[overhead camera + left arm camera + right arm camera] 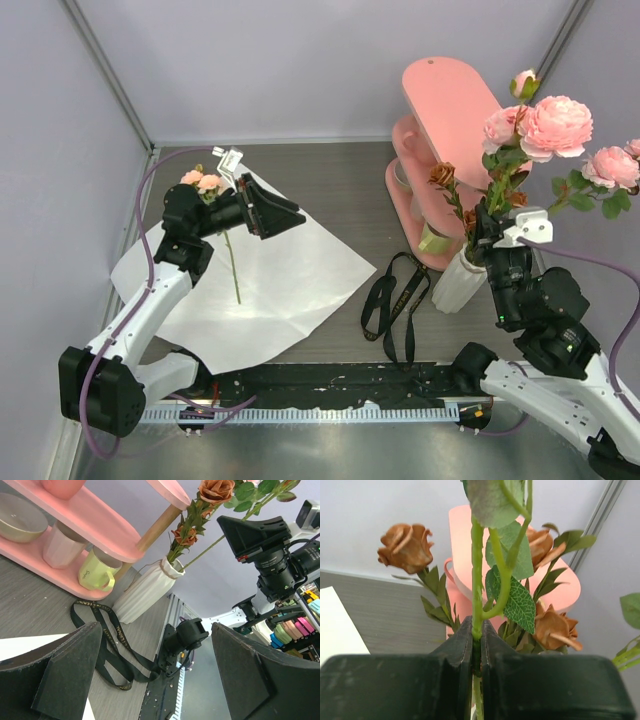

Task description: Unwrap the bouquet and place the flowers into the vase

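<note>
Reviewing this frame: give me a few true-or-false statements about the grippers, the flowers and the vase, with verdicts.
1. The right gripper is shut on a green stem. True.
2. The left gripper holds a flower. False: it is open and empty.
3. The vase lies on its side. False: it stands upright beside the shelf, holding flowers.
4. One flower lies on the paper. True.
</note>
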You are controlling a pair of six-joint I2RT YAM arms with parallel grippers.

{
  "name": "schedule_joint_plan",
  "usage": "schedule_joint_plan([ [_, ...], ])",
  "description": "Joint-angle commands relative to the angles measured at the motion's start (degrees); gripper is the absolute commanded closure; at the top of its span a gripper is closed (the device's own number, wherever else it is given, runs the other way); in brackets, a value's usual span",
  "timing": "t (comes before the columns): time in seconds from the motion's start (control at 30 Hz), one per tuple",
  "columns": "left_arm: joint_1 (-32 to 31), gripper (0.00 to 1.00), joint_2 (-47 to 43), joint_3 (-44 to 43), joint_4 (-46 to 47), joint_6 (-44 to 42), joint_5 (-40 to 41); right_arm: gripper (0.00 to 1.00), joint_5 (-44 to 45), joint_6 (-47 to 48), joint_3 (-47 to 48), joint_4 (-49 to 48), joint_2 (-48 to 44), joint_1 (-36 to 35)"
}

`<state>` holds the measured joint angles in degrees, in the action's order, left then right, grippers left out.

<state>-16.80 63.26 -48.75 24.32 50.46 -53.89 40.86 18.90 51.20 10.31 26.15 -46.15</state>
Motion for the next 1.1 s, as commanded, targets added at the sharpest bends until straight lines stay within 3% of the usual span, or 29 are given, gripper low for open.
schedule_joint_plan([
  [0.0,-0.3,0.05,-1.2,-2.2,0.8,-1.0,-1.0,0.99,1.5,-2.2,-3.6,-3.0,-2.0,0.0],
  [0.23,-0.7,0.05,-1.5,-2.3,0.3,-1.3,-0.9,0.94,3.3,-5.5,-5.0,1.2,-4.3,0.1],
  [0.8,-1.3,0.05,-1.7,-2.6,-1.8,-2.9,-0.5,0.63,5.5,-8.7,-5.5,7.4,-5.1,0.0],
  [0.9,-1.5,0.05,-1.8,-2.7,-2.3,-3.3,-0.4,0.54,6.1,-10.3,-4.1,9.4,-4.1,0.0],
  [1.0,-1.5,0.05,-1.8,-2.8,-3.0,-3.9,-0.2,0.34,6.2,-13.8,-1.0,14.0,-1.7,0.0],
  [1.03,-1.5,0.05,-1.7,-2.8,-3.1,-4.0,-0.2,0.16,6.6,-14.9,0.7,16.5,-1.0,-0.1],
  [1.07,-1.6,0.05,-1.8,-2.8,-3.2,-4.0,-0.1,0.11,7.2,-17.6,1.7,17.7,0.6,0.0],
])
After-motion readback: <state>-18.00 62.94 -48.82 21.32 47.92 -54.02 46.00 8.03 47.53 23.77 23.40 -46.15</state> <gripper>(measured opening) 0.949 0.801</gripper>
